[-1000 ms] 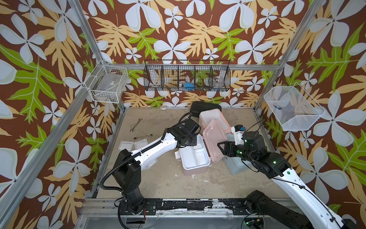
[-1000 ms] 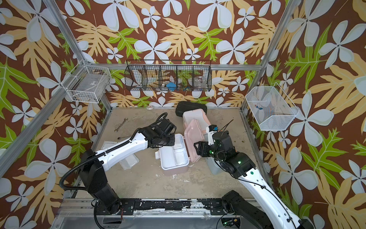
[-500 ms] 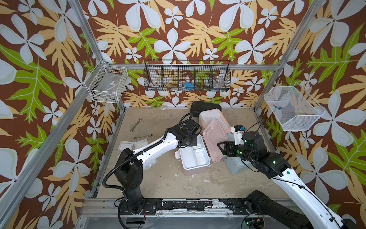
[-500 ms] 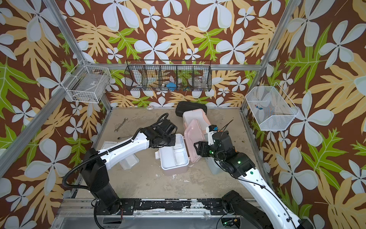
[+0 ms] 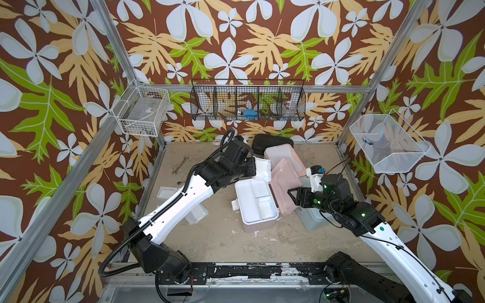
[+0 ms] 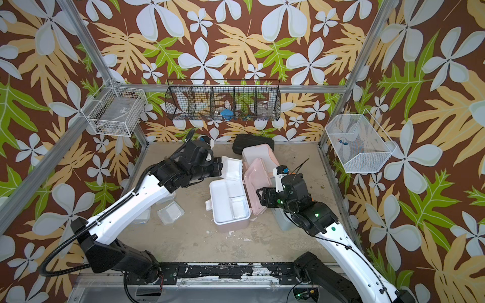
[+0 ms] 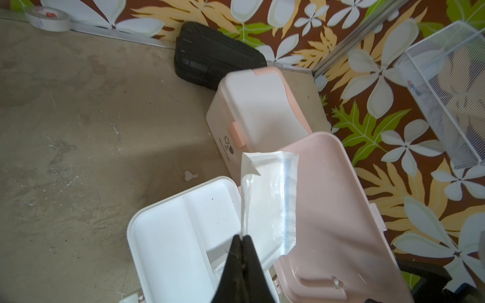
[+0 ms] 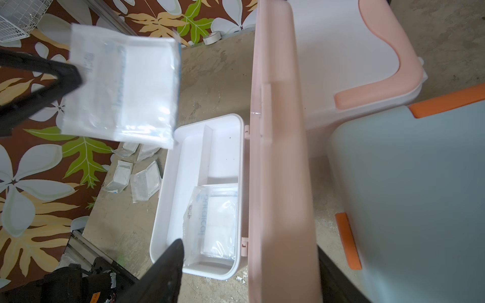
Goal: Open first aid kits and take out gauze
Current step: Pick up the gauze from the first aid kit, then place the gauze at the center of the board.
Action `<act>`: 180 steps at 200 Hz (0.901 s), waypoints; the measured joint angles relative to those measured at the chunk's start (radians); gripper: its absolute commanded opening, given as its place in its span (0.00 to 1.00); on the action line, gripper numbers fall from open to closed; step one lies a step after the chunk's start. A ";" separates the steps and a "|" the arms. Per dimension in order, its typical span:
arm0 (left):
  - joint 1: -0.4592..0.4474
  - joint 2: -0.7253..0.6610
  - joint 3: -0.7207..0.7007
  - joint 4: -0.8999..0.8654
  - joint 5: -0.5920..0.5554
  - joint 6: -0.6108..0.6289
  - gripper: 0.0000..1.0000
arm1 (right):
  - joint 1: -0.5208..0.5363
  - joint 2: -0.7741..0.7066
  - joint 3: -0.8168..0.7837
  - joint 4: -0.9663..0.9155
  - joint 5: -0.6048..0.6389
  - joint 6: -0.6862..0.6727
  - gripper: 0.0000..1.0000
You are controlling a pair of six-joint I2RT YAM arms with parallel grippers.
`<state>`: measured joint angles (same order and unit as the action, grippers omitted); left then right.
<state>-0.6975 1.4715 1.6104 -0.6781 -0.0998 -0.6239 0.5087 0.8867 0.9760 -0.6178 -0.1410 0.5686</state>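
**Left claw (image 7: 242,237) has just pinched shut on a gauze packet (image 7: 270,199) and holds it over the far end of the open pink kit (image 5: 259,227).**
One more pad is out, likely bound for the loose packets (image 8: 136,175) on the counter (image 5: 236,249) at left. A second packet (image 8: 215,225) lies in the kit's near-right compartment. The held packet is a flat white square in crinkled clear plastic, gripped by one edge. The right claw (image 8: 250,251) stands wide around the raised lid (image 5: 286,189). The peach kit (image 5: 278,153) and blue kit (image 8: 420,196) are shut.
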 measured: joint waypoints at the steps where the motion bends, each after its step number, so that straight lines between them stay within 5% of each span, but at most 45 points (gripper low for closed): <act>1: 0.006 -0.004 -0.001 0.000 0.000 0.000 0.00 | 0.000 0.000 0.000 0.000 0.000 0.000 0.73; 59: 0.415 -0.141 -0.307 0.158 0.130 -0.050 0.00 | 0.000 0.002 -0.034 0.016 -0.020 0.000 0.79; 85: 0.530 -0.148 -0.472 0.275 0.213 -0.127 0.00 | 0.000 0.010 -0.039 0.022 -0.025 -0.001 0.81; 128: 0.572 -0.109 -0.658 0.468 0.232 -0.288 0.00 | 0.000 0.026 -0.053 0.032 -0.049 -0.006 0.83; 180: 0.581 -0.005 -0.701 0.617 0.170 -0.428 0.00 | 0.000 0.040 -0.058 0.042 -0.066 -0.023 0.84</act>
<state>-0.1165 1.4670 0.9092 -0.0612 0.0704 -1.0523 0.5087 0.9268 0.9184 -0.5762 -0.2066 0.5461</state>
